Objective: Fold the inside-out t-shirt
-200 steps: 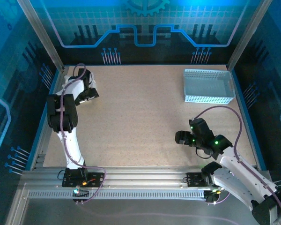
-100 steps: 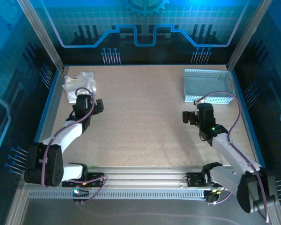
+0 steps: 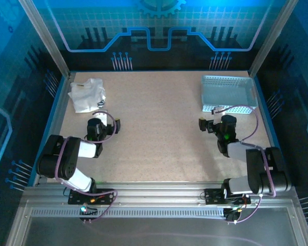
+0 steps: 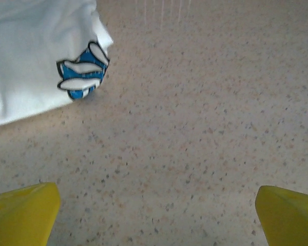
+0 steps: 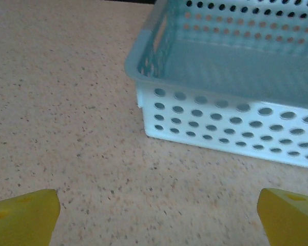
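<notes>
The white inside-out t-shirt [image 3: 87, 94] lies bunched into a small heap in the table's far left corner. In the left wrist view the t-shirt [image 4: 31, 61] sits at the top left, its blue printed logo [image 4: 83, 74] showing at the hem. My left gripper [image 3: 103, 124] rests low over the table just in front of the heap, apart from it, open with bare tabletop between its yellow fingertips [image 4: 23, 212]. On the right side my right gripper [image 3: 209, 124] is open too, its fingertips [image 5: 290, 215] spread wide over bare table in front of the basket.
A light blue perforated plastic basket [image 3: 228, 94] stands at the far right of the table; its near corner [image 5: 143, 66] is close ahead of my right gripper. Metal frame posts and blue walls bound the speckled tabletop [image 3: 159, 133].
Both arms have moved. The left arm withdrew from the far left corner, uncovering the t-shirt heap there. The right gripper swung toward the basket's near side.
</notes>
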`<action>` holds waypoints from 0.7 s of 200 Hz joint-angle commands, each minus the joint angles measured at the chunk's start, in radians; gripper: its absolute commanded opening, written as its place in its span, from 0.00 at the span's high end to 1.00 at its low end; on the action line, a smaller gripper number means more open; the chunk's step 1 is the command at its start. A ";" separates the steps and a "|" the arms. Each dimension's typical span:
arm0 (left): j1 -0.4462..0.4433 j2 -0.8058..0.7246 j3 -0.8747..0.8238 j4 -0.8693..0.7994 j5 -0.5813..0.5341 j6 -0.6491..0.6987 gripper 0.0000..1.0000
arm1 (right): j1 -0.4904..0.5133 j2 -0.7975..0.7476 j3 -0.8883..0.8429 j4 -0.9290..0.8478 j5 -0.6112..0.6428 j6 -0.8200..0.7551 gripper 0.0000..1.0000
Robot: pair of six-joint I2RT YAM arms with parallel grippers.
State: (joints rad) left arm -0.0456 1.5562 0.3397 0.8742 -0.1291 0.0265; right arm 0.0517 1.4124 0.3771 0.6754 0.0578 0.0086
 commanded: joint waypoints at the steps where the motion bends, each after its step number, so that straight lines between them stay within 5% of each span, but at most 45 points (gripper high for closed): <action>1: 0.017 -0.001 0.018 0.099 0.049 0.010 0.01 | -0.008 0.083 0.007 0.158 -0.071 -0.025 0.00; 41: 0.021 -0.002 0.029 0.079 -0.071 -0.036 0.01 | 0.000 0.096 0.049 0.096 -0.024 -0.016 0.00; 140: 0.020 -0.001 0.028 0.080 -0.072 -0.035 0.01 | -0.002 0.095 0.049 0.096 -0.011 -0.009 0.00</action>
State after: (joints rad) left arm -0.0334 1.5562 0.3569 0.9230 -0.1875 -0.0002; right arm 0.0578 1.5078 0.4061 0.7349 0.0654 -0.0010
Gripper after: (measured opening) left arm 0.990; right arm 0.998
